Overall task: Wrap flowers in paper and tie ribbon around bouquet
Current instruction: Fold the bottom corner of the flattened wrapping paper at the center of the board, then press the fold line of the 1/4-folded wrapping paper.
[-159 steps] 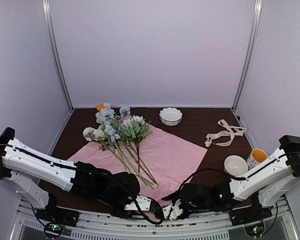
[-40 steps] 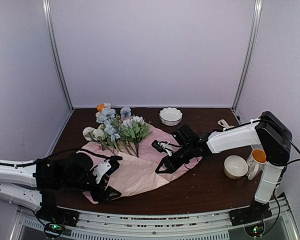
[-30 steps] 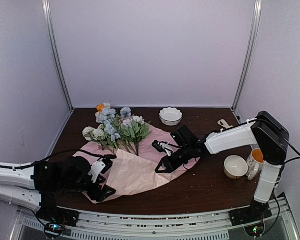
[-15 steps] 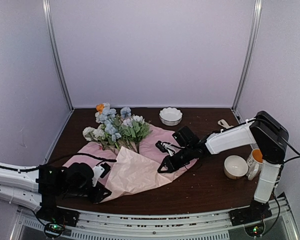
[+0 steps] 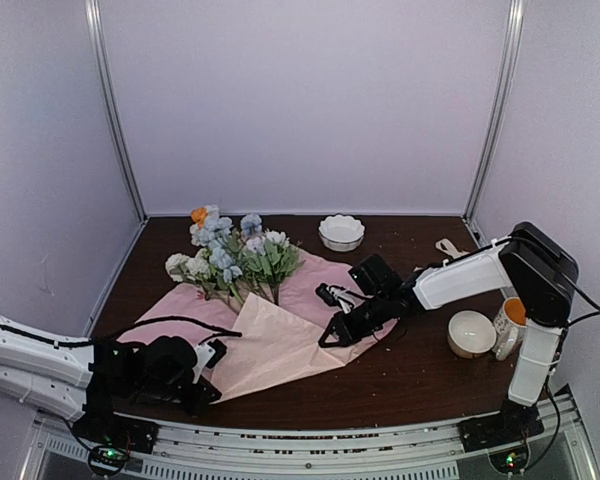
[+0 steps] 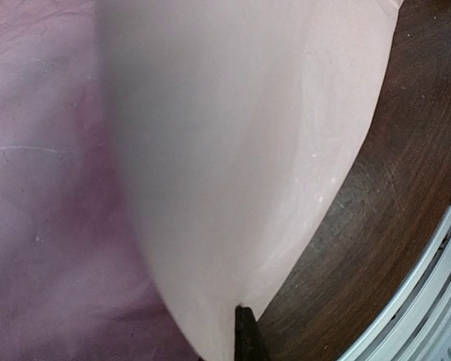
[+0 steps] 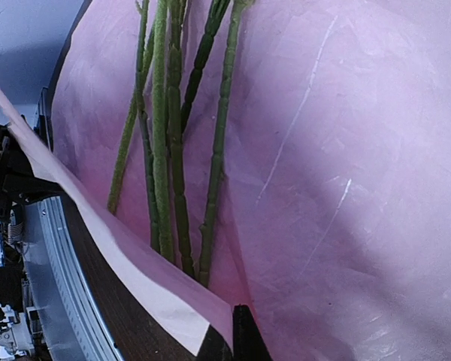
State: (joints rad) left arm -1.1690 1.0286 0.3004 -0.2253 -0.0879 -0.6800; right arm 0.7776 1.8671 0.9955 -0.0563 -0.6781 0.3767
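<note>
The flowers lie with their heads at the back left, their green stems running down over the pale pink paper. The paper's near part is folded up over the stems. My left gripper is low at the near left, shut on the paper's near corner. In the left wrist view the paper fills the picture above the left gripper. My right gripper is shut on the paper's right edge; the right wrist view shows the right gripper pinching that fold. Only a bit of the cream ribbon shows behind the right arm.
A white scalloped bowl stands at the back middle. A white cup and a mug with orange inside stand at the right beside the right arm's base. The table's metal front rail runs along the near edge.
My left gripper has shut on the paper's near corner and pulled back toward the near left. The paper flap has risen over the stems. The right gripper has shut.
</note>
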